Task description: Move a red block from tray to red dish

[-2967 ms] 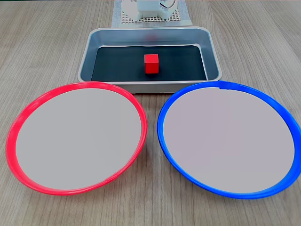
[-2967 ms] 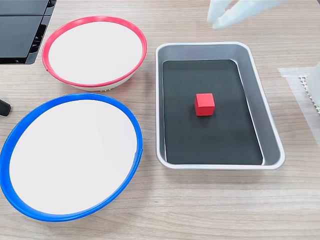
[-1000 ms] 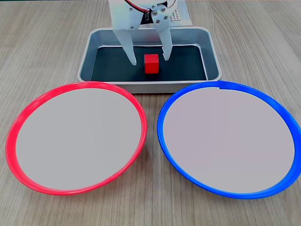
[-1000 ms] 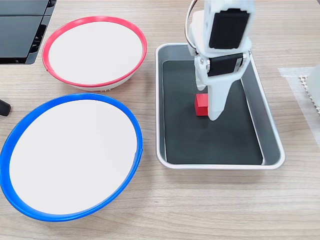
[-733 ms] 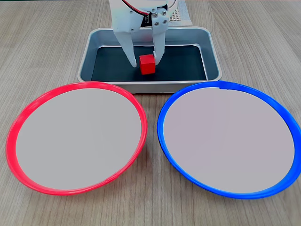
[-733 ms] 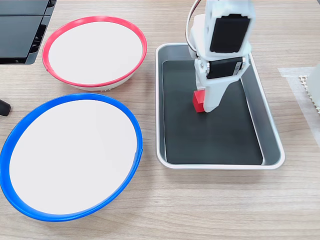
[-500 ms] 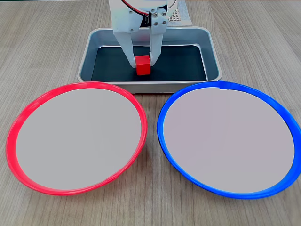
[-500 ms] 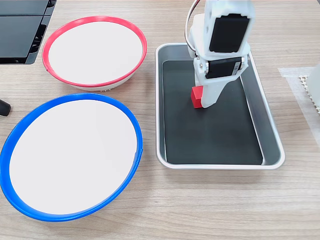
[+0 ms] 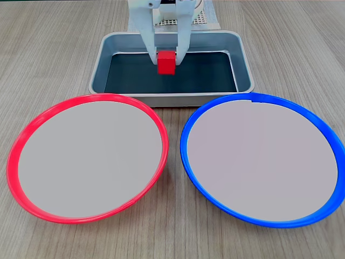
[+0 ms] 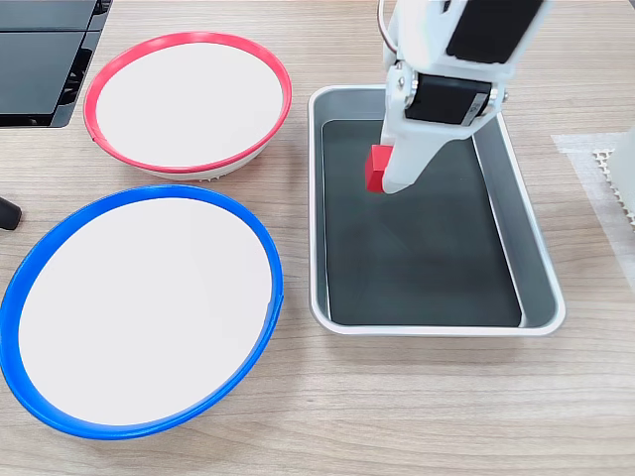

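Note:
The red block (image 9: 166, 62) (image 10: 377, 167) hangs above the tray's black bottom, pinched between the two white fingers of my gripper (image 9: 166, 60) (image 10: 381, 175), which is shut on it. The silver tray (image 9: 245, 67) (image 10: 531, 253) lies below it in both fixed views. The red dish (image 9: 86, 156) (image 10: 189, 99) has a pale grey centre and nothing in it; it sits in front of the tray on the left in one fixed view and to the tray's left at the top in the other.
A blue-rimmed plate (image 9: 264, 162) (image 10: 139, 307) lies beside the red dish, close to the tray. A dark device (image 10: 45, 59) sits at the table's top-left corner. A white perforated mat (image 9: 207, 19) (image 10: 605, 169) lies under the arm's base.
The gripper came down into the tray, closed its fingers on the red block and has lifted it off the black bottom, shifting slightly toward the red dish's side.

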Available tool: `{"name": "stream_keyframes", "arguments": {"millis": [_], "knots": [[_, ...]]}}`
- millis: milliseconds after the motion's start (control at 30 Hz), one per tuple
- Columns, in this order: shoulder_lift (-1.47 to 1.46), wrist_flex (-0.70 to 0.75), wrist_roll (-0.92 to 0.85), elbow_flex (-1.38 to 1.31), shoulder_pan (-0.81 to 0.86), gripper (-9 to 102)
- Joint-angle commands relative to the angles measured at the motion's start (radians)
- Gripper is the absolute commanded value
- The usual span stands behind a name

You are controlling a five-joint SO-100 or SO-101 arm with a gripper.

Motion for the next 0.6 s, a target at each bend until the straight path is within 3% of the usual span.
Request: {"name": "stream_keyframes", "arguments": {"millis": [0,267,400,567], "knots": [[0.135,-0.038,0.252,-0.008,-0.028,0],[0.284,-0.318,0.976,-0.097,-0.034,0],[0.235,-0.474,1.152,-0.183,0.005,0],[0.072,-0.634,1.230,-0.308,0.075,0]]}}
